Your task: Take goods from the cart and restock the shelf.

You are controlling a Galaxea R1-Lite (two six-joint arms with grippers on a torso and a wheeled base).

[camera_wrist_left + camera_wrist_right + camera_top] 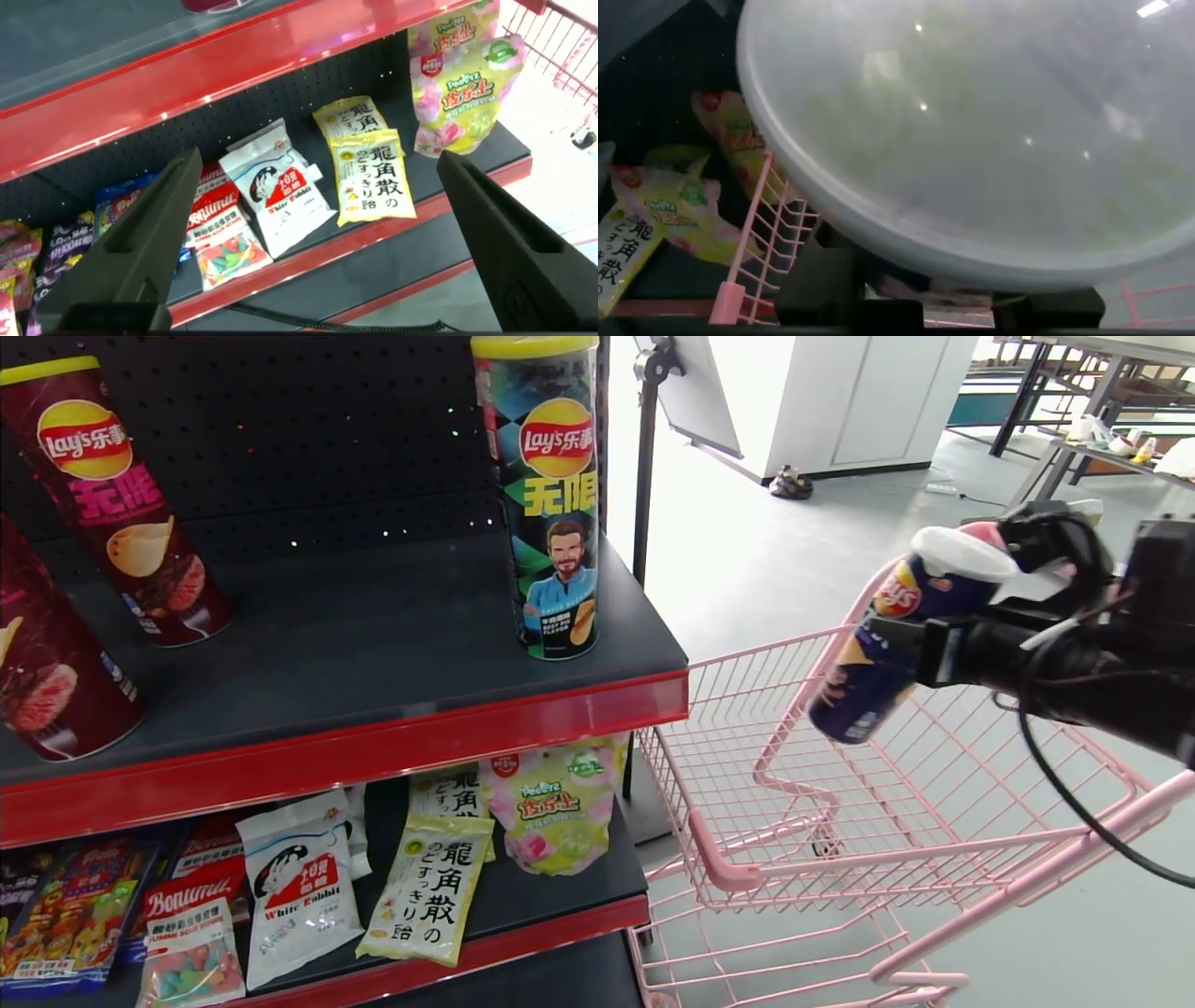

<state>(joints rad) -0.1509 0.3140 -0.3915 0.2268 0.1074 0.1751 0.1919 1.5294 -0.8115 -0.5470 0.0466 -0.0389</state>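
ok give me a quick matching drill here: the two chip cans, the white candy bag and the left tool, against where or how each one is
1 blue can
2 green can
3 white bag
4 left tool

a lying on the lower shelf
b open
c upright on the upper shelf
d held by the right tool over the cart

Pairs: 1-d, 2-c, 3-a, 4-b
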